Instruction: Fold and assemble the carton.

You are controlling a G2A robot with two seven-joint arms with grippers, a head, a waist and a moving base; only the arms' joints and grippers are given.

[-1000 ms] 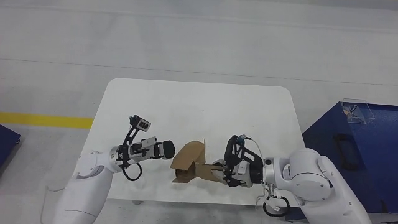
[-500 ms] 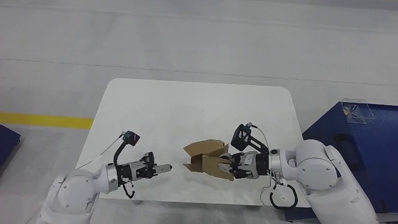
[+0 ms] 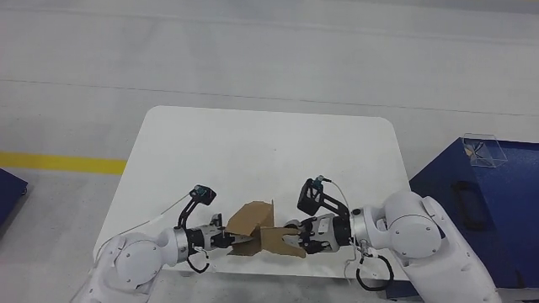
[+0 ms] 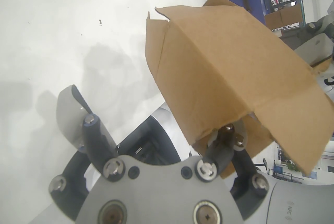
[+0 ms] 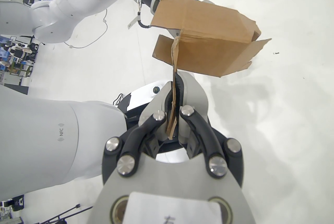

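Carton (image 3: 255,225), brown cardboard and only half folded, sits close to the near edge of the white tabletop (image 3: 253,139), about midway along it, between my two arms. Its flaps hang loose and one end gapes open. I cannot tell whether it rests on the surface or hangs just above it.

My right pincer (image 5: 176,80) is pressed together on one loose flap, with the cardboard's edge running down between the pads. My left pincer (image 4: 150,111) is spread wide at the carton's other side. One finger (image 4: 74,105) stands bare over the tabletop, and the other is tucked beneath a folded panel and grips nothing.

A blue cabinet (image 3: 488,198) stands beyond the tabletop's right edge.
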